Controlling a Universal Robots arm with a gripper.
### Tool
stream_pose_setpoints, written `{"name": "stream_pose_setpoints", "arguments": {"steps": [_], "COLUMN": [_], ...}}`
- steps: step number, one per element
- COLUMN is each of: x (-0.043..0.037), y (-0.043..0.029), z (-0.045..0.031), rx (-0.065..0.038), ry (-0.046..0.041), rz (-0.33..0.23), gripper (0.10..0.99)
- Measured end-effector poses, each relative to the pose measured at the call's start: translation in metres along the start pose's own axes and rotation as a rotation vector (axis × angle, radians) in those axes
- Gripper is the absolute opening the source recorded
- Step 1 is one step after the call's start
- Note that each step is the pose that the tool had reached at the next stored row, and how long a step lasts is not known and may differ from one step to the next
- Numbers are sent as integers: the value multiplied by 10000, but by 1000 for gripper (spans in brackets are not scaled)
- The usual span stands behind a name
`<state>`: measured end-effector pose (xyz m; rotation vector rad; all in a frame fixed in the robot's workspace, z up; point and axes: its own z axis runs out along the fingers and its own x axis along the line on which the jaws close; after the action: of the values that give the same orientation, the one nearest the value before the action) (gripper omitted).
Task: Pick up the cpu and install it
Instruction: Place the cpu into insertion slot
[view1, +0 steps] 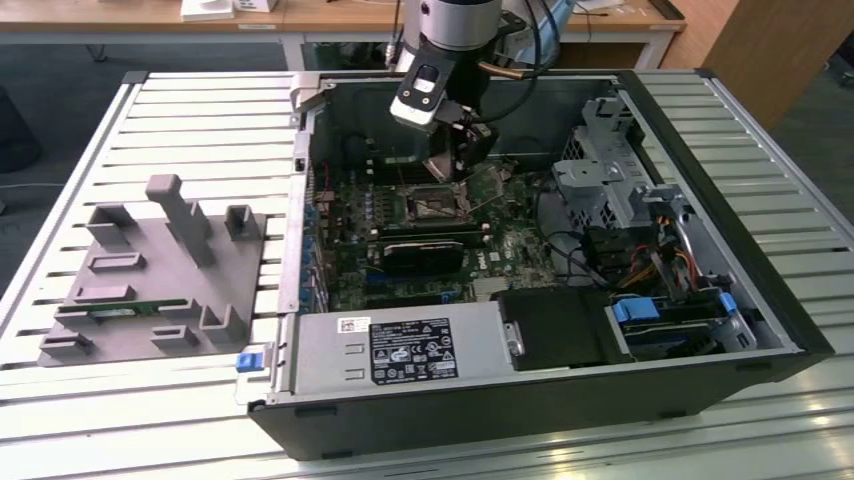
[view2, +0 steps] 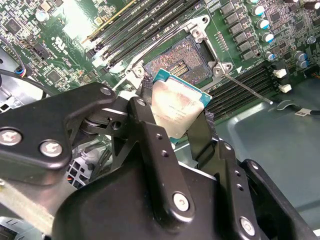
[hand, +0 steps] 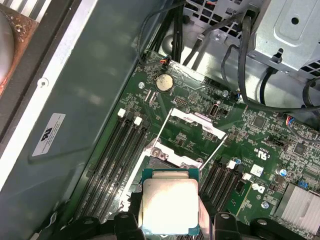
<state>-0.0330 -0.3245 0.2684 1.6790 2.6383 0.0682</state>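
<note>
1. Slatted metal tabletop (view1: 747, 140) is carrying an open computer case (view1: 534, 400) lying on its side, and wooden desks are standing along the far side of the room.
2. We are seeing a grey tray (view1: 147, 290) sitting at the exterior view's left of the case, well apart from the work.
3. We are finding the pincer (view1: 457, 170) reaching down inside the case, hanging close above the dark square socket (view1: 434, 207) on the green board.
4. We are watching its two black fingers (view2: 145, 120) clamping the chip (view2: 175, 107) by opposite edges, with the silver top facing the wrist cameras. That means the pincer is closed on the chip.
5. We are noting in both wrist views that the chip is hanging apart from the socket and is not seated. The socket is lying just beyond the chip's free edge, with its metal frame (hand: 192, 127) swung open and its thin lever (view2: 247, 90) standing out to one side.
6. We are judging that the chip's edges are running at a slant to the socket's. We cannot tell whether the chip is hanging level.
</note>
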Motion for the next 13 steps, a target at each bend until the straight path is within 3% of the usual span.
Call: {"name": "stream_pose_setpoints", "arguments": {"steps": [7, 13], "x": [0, 0], "y": [0, 0], "z": [0, 2], "rx": [0, -5], "ry": [-2, -19], "rz": [43, 433], "gripper": [529, 529]}}
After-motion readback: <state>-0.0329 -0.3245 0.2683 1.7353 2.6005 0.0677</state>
